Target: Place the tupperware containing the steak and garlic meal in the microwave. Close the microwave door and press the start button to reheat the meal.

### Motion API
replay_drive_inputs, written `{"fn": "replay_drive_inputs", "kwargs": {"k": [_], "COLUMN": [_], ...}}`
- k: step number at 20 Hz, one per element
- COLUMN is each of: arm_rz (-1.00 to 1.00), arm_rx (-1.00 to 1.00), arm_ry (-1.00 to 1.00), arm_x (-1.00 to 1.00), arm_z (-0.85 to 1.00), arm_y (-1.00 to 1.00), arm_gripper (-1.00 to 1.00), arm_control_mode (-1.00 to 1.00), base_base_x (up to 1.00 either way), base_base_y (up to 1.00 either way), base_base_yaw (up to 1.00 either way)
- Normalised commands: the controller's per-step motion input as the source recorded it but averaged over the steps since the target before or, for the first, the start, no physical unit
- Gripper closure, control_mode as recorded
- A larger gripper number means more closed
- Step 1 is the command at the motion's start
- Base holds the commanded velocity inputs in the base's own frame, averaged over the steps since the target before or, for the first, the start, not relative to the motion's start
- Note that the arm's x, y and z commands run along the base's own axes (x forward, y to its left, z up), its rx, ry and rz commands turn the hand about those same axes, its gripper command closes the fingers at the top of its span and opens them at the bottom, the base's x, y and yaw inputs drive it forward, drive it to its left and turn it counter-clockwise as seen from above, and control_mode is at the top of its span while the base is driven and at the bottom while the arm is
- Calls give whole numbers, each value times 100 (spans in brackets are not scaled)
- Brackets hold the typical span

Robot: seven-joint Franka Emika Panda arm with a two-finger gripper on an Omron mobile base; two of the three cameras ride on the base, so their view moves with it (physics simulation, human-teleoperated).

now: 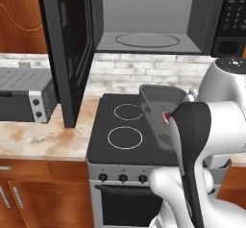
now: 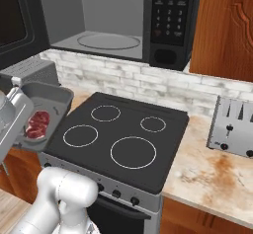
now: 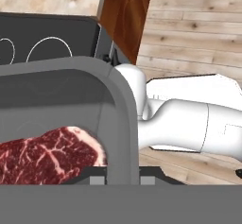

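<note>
Your gripper (image 3: 122, 179) is clamping its fingers on the rim of the tupperware (image 2: 42, 112), one tip each side of the wall, so you're carrying it right now. The tub is hanging tilted in the air at the front corner of the stove (image 2: 123, 139), well below the microwave (image 1: 158, 15). The steak (image 2: 37, 124) is lying inside it; I can't make out the garlic. You're mid-transfer, I'd say: next you're needing to lift it up to the open cavity and level it out before sliding it onto the glass turntable (image 1: 147, 40), clearing the microwave door (image 1: 67, 49) swung wide. Tub is smoky, translucent, round-cornered; steak is red and marbled; stove top is flat matte black with white rings.
</note>
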Motion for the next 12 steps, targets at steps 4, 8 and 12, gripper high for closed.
{"fn": "replay_drive_inputs", "kwargs": {"k": [4, 8, 12], "arm_rz": [0, 0, 0], "arm_rx": [0, 0, 0], "arm_ry": [0, 0, 0], "arm_x": [0, 0, 0], "arm_z": [0, 0, 0], "arm_y": [0, 0, 0], "arm_gripper": [100, 100, 100], "arm_control_mode": [100, 100, 100], "base_base_x": [29, 17, 6], "base_base_y": [0, 0, 0], "base_base_yaw": [-17, -11, -2]}}
